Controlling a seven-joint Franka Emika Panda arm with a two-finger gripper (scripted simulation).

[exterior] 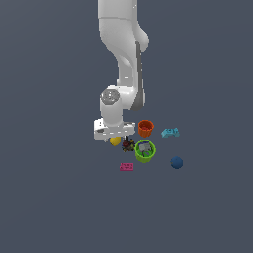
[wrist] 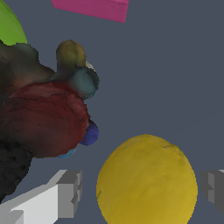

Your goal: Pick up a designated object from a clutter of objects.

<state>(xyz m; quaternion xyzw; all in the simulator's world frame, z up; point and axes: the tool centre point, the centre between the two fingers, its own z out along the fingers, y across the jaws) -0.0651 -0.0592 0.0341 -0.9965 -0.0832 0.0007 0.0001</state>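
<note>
The small yellow ball (wrist: pixel 146 181) fills the space between my two fingers in the wrist view; one fingertip (wrist: pixel 70 192) stands on one side of it and the other fingertip (wrist: pixel 214 190) on the opposite side, each with a small gap. My gripper (wrist: pixel 142 192) is open around the ball. In the exterior view the yellow ball (exterior: pixel 115 142) peeks out just under the white hand of my gripper (exterior: pixel 116 140), low over the floor. The dark lumpy piece (wrist: pixel 41 118) lies right beside the ball.
The dark piece (exterior: pixel 128 145) sits between the ball and a green cup (exterior: pixel 145 151). An orange cup (exterior: pixel 146 128), a cyan block (exterior: pixel 170 133), a blue ball (exterior: pixel 177 162) and a pink brick (exterior: pixel 127 167) lie around on the grey floor.
</note>
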